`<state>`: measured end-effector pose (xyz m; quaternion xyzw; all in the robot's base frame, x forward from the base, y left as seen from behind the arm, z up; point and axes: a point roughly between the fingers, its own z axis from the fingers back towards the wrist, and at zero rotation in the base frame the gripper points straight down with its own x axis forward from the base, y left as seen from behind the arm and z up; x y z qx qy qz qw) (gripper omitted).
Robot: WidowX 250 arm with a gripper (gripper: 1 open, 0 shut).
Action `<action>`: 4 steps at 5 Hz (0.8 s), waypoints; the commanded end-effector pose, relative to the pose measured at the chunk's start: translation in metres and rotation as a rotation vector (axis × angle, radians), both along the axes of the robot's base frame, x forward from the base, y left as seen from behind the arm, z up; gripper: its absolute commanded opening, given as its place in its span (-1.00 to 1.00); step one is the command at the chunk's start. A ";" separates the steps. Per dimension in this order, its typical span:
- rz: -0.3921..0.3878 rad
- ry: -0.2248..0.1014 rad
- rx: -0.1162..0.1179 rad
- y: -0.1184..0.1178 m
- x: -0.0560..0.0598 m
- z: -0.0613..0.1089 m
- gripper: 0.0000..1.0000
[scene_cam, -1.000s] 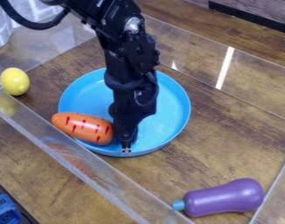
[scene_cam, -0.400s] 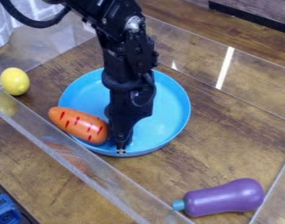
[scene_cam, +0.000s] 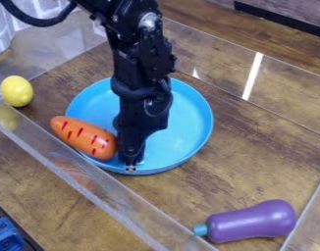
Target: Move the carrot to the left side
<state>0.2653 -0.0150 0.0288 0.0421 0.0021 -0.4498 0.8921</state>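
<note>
The orange carrot [scene_cam: 82,136] with dark ridge lines lies across the left rim of the blue plate [scene_cam: 189,118], its tip pointing left onto the wood. My black gripper [scene_cam: 132,157] stands upright just right of the carrot's thick end, touching it, tips down near the plate's front-left rim. Its fingers are shut with nothing held between them.
A yellow lemon [scene_cam: 16,91] sits at the far left. A purple eggplant [scene_cam: 249,222] lies at the front right. Clear plastic walls [scene_cam: 71,186] fence the wooden table on the front and left.
The gripper has slid left along the plate's front, pushing the carrot leftward and partly off the plate's rim.
</note>
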 end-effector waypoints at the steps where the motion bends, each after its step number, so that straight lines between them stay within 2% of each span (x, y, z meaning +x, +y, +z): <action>1: -0.003 -0.083 -0.002 0.001 0.013 0.027 -1.00; 2: -0.005 -0.083 0.007 0.003 0.014 0.033 -1.00; 4: -0.011 -0.084 0.047 0.009 0.017 0.058 -1.00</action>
